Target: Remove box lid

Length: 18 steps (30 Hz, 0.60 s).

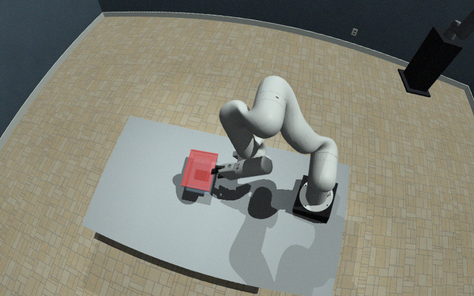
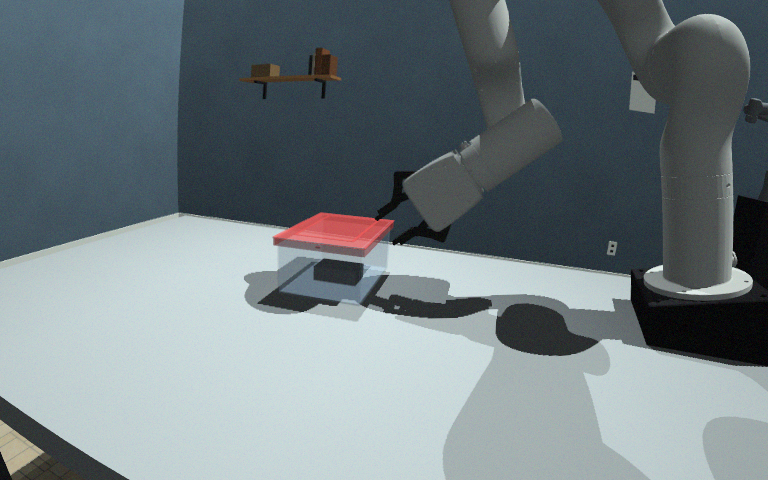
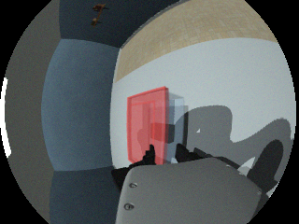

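Clear-walled box [image 2: 333, 268] seen on grey bench [image 2: 198, 368]; dark block [image 2: 336, 271] contained inside. Flat red translucent square lid [image 2: 333, 233] seated on box. End effector [image 2: 393, 224] tilted, placed at lid's edge nearest robot base; fingers held partly apart, astride that edge, nothing clamped.

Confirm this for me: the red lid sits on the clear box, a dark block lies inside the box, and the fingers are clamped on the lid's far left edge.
Not quite. The gripper is open at the edge of the red lid nearest the robot's base, its fingers one above and one below that edge, as the exterior view shows. The rest holds: the lid sits on the clear box, with a dark block inside.
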Motion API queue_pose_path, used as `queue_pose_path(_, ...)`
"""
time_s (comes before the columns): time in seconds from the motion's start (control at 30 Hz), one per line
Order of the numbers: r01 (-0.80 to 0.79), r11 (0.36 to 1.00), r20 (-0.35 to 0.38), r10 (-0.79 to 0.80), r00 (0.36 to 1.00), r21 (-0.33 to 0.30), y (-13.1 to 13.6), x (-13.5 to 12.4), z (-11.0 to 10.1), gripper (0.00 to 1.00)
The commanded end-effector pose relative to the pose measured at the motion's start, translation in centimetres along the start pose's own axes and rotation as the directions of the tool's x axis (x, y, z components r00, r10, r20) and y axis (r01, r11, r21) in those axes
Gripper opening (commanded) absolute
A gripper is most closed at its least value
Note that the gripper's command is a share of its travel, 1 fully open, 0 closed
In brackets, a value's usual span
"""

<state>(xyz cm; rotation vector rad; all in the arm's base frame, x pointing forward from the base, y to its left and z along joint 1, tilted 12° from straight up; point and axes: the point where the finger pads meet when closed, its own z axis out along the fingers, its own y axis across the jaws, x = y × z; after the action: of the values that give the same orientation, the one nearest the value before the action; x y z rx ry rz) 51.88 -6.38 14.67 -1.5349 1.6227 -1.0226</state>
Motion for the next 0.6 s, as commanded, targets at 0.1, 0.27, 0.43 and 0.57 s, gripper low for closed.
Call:
queue_pose_path(0.1, 0.000, 1.000, 0.000, 0.000, 1.000, 0.001, -0.1, 0.0, 1.5, 0.48)
queue_pose_path(0.27, 0.000, 1.000, 0.000, 0.000, 1.000, 0.001, -0.1, 0.0, 2.0, 0.48)
queue_pose_path(0.43, 0.000, 1.000, 0.000, 0.000, 1.000, 0.001, -0.1, 0.0, 2.4, 0.48)
queue_pose_path(0.57, 0.000, 1.000, 0.000, 0.000, 1.000, 0.001, -0.1, 0.0, 2.6, 0.48)
